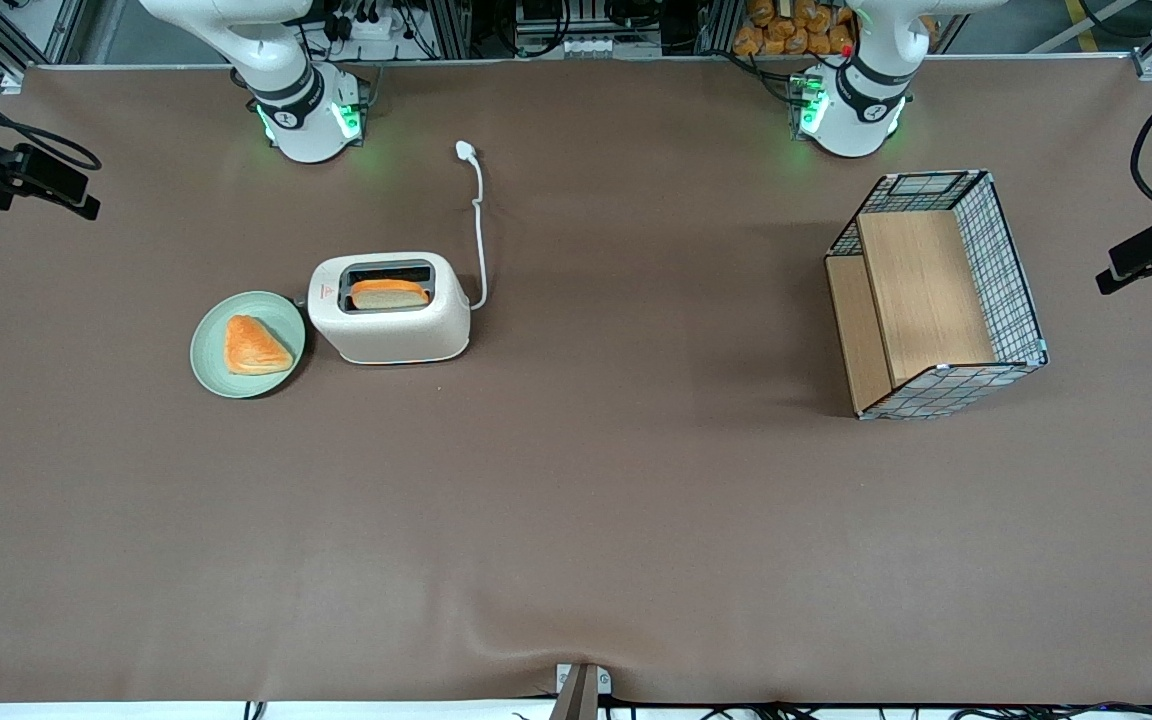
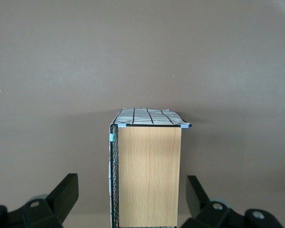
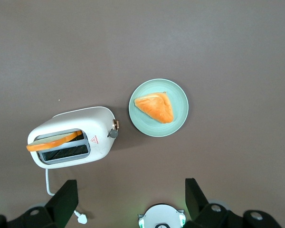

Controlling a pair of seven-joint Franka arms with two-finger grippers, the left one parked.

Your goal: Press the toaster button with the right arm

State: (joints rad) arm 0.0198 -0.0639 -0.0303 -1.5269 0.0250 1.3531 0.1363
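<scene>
front view: a brown table (image 1: 576, 520) is seen, with a wire basket (image 1: 939, 292) holding wooden boards lying toward the parked arm's end. toward the working arm's end, a pale green plate (image 1: 211, 365) with a triangular pastry (image 1: 254, 346) on it is set just beside the toaster (image 1: 391, 310), rim nearly touching it. a white cord (image 1: 479, 225) is run from the toaster up to a plug (image 1: 465, 150) lying farther from the front camera, near the base of the right arm (image 1: 286, 75).

the base, lower links and gripper of the right arm are shown in the front view. in the right wrist view the gripper (image 3: 128, 202) is held high above the table, its two dark fingers (image 3: 64, 202) spread wide apart with nothing between them. the toaster (image 3: 72, 137) is seen well below the gripper and apart from it, and nothing is placed between the two. the plate (image 3: 180, 92) lies just beside the button (image 3: 112, 134).

the toaster is cream-white and rounded, standing upright, with two slots in a dark rim. a slice of bread (image 1: 389, 292) is standing in one slot, its top sticking out above the rim. a small red triangle sticker (image 3: 95, 139) is fixed on the top beside the slots. the button is a small grey tab protruding from the narrow end facing the plate, with a small round knob (image 3: 116, 124) just beside it.
</scene>
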